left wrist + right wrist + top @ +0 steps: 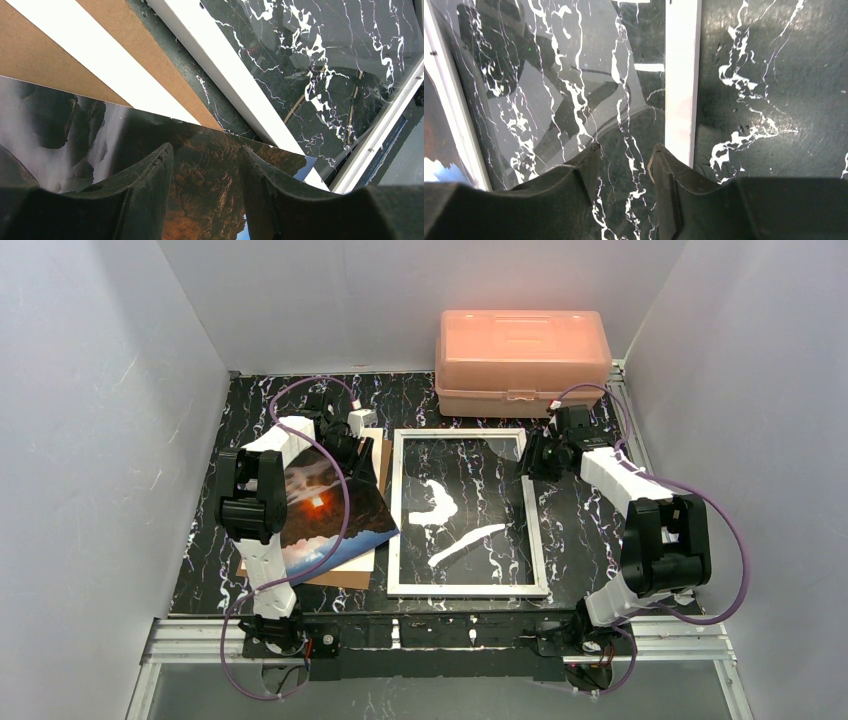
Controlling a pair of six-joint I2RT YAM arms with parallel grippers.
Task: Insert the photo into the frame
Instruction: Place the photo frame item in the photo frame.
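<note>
In the top view the frame (468, 589) lies flat at centre on the black marbled table (590, 540), its clear pane showing the table's veins. Left of it, the photo (325, 505) rests over a brown backing board (350, 575). It sits askew, and its lower right corner reaches the frame's left rail.

In the left wrist view the left gripper (206, 150) sits at the photo's far edge. Its fingers (150, 175) are parted over the print, which shows between them. I cannot tell whether they press on it.

At the frame's upper right, the right gripper (625, 147) hangs over the pane, jaws apart and holding nothing, one fingertip beside the white right rail.

A pink plastic box (522, 355) stands at the top, against the back wall.
</note>
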